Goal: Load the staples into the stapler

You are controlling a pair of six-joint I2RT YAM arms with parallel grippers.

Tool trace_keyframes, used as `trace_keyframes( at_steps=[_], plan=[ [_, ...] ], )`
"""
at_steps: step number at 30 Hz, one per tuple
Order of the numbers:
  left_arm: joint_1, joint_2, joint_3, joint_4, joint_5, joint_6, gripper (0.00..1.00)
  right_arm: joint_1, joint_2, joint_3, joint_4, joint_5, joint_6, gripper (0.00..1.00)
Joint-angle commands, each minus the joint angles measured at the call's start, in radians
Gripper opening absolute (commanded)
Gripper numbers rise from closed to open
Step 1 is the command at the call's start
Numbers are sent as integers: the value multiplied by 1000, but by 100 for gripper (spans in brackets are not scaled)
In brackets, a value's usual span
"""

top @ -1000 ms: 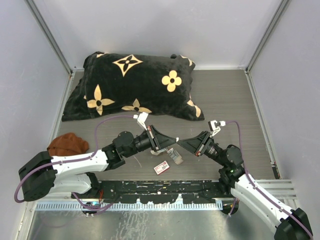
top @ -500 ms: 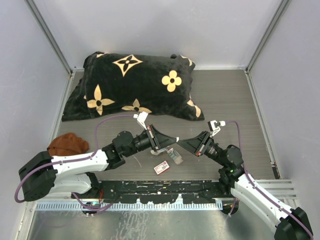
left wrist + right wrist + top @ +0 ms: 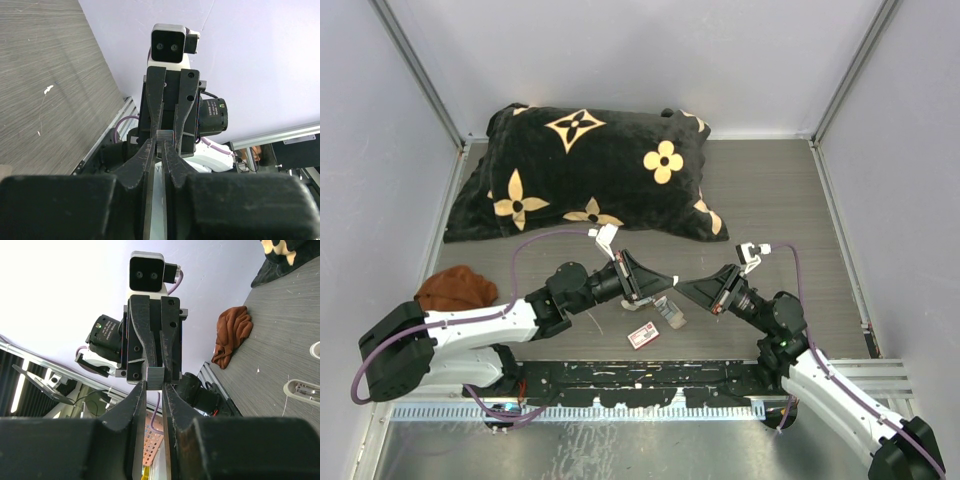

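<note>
A short silvery-grey strip of staples (image 3: pixel 155 378) hangs above the table between my two grippers, which meet tip to tip. The left gripper (image 3: pixel 669 283) is shut on one end of the strip (image 3: pixel 165 135), with only a slim gap between its jaws. From the opposite side the right gripper (image 3: pixel 681 288) is shut on the other end. Below them on the table lie the small grey tray (image 3: pixel 671 313) and the red-and-white box (image 3: pixel 642 335). I cannot make out the stapler in any view.
A large black pillow (image 3: pixel 590 170) with tan flower marks fills the back left of the table. A brown cloth (image 3: pixel 456 289) lies at the left edge. Grey walls close in the left, right and back sides.
The right gripper has closed further, onto its end of the strip. The staple strip stays between the two sets of tips.
</note>
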Motion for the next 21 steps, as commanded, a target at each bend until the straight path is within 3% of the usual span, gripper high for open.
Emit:
trace_keyframes(
  at_steps=[1,12,21],
  plan=[
    [4,-24,34,-7,2,23,14,2,-25,2,32,7,-3,13],
    [9,-49,32,-37,6,39,21,2,-29,9,-3,9,-26,12],
    [76,-177,-40,-155,3,58,35,2,-51,42,-101,2,-79,11]
  ],
)
